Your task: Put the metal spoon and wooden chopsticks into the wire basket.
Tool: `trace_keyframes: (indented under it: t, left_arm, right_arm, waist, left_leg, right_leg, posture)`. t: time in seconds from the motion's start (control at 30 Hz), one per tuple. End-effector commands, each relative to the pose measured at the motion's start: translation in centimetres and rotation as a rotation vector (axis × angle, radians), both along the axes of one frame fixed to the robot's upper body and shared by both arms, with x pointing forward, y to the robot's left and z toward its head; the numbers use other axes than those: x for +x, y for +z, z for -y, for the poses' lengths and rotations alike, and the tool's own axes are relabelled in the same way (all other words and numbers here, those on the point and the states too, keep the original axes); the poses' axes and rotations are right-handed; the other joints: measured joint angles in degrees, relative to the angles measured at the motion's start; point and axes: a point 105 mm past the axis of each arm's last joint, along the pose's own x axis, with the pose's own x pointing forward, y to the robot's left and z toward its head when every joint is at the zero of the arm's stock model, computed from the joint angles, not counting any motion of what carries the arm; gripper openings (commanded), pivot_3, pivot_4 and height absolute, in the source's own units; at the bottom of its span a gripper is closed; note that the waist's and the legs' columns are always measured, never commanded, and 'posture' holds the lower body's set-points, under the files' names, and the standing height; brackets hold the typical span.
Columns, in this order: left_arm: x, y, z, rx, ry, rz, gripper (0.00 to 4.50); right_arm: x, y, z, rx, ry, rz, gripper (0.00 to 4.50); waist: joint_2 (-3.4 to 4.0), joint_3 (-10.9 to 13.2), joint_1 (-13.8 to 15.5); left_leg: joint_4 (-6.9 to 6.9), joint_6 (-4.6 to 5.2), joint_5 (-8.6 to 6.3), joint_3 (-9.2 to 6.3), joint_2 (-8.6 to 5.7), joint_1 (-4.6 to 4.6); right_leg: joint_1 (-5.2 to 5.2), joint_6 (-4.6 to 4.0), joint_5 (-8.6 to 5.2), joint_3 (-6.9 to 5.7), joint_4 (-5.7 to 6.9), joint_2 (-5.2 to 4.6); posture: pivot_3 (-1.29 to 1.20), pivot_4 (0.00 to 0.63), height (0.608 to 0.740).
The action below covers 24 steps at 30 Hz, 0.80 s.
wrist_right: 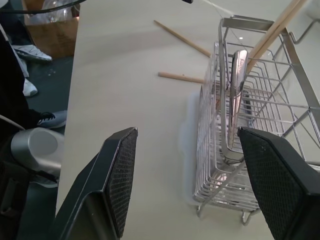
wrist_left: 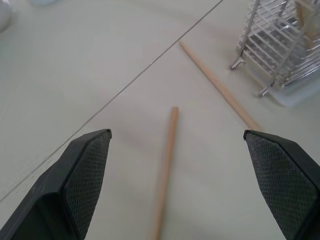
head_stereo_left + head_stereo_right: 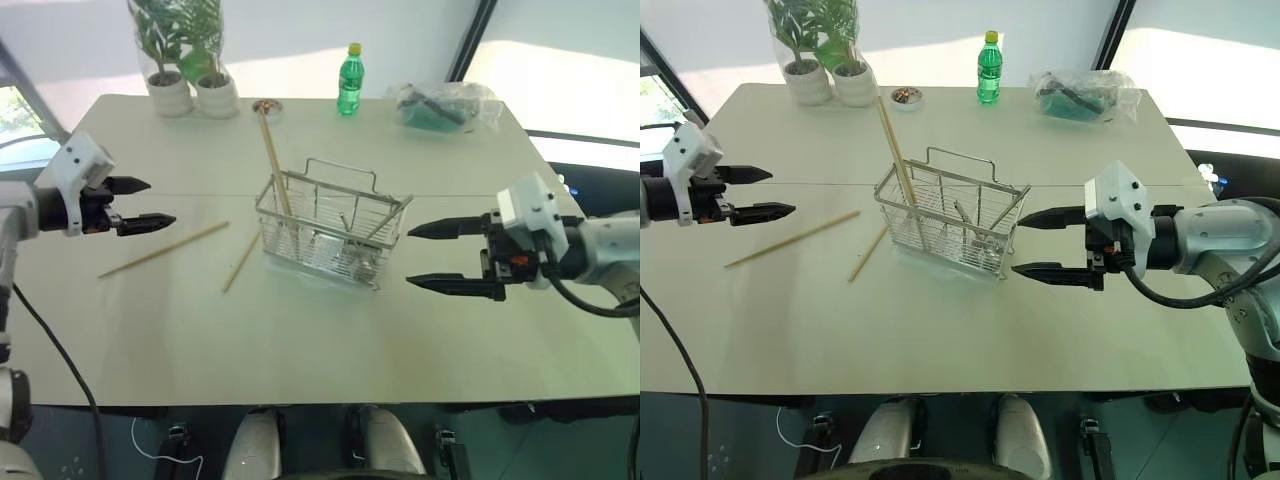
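Head views: the wire basket (image 3: 330, 232) stands mid-counter (image 3: 300, 340), and it serves as the landmark here. Inside it lean the metal spoon (image 3: 962, 218) and two wooden chopsticks (image 3: 273, 155), whose tips rise well above the basket's rim. Two more chopsticks lie flat on the counter to the basket's left: a short-looking one (image 3: 241, 261) just beside its left corner, and a longer-looking one (image 3: 163, 250) farther left. The left claw (image 3: 145, 203) hangs above the counter, well left of the basket, fingers spread and empty. The right claw (image 3: 440, 257) sits just to the basket's right, also spread with nothing between its fingers.

Left wrist view: both loose chopsticks show between the spread fingers (image 2: 85, 175), one pointing well left of the basket's foot (image 2: 235, 64), the other running close alongside that foot. They look light, stiff and smooth. Lying flat on a hard surface, such a thin stick probably rolls or skids under a pinch, so a grip near the middle, with the fingers straddling its width, seems safest. An end grip would likely let it swing.

Right wrist view: the spoon stands handle-up against the basket's wire wall, shiny and likely slippery, and appears already placed. The right claw's fingers (image 1: 120, 175) stand wide apart on this side of the basket.
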Motion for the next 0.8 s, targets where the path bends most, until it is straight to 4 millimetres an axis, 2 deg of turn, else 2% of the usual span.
trace_keyframes:
  t: [0.03,0.17,0.4,0.8]
  left_arm:
    - [1.1,-0.1,-0.5,0.058,-0.02,-0.023,4.5]
    - [1.9,-2.1,-0.7,0.136,-0.044,-0.081,4.5]
    - [1.4,-6.4,-1.3,0.319,-0.095,-0.185,4.5]
    - [2.0,-8.8,-1.4,0.354,-0.019,-0.227,4.5]
  right_arm:
    - [-0.1,1.0,0.3,0.02,-0.03,0.045,3.29]
    - [-0.1,1.0,0.7,0.03,-0.08,0.038,3.29]
    - [-0.7,1.5,1.6,0.049,-0.157,0.019,3.29]
    - [-2.0,2.6,1.1,0.092,-0.203,0.005,3.29]
  waist:
    - [-0.09,-0.06,0.03]
    - [-0.12,-0.08,-0.24]
    - [-0.16,-0.1,-0.24]
    - [-0.24,-0.18,-0.12]
  left_leg:
    - [0.02,0.0,0.0,0.0,-0.02,-0.01]
    - [0.01,0.01,0.0,0.01,-0.02,0.0]
    - [-0.01,0.03,-0.01,0.0,0.04,0.0]
    - [0.01,0.03,-0.01,-0.05,0.02,-0.01]
  right_leg:
    - [0.02,0.0,0.0,0.0,0.0,0.0]
    - [0.01,0.02,0.01,-0.01,0.0,0.0]
    - [-0.06,0.02,0.01,-0.02,0.05,0.01]
    - [-0.01,0.02,0.02,-0.05,0.06,-0.04]
  posture:
    - [0.0,0.15,0.717]
    - [0.0,0.15,0.717]
    - [0.0,0.15,0.717]
    - [0.0,0.15,0.717]
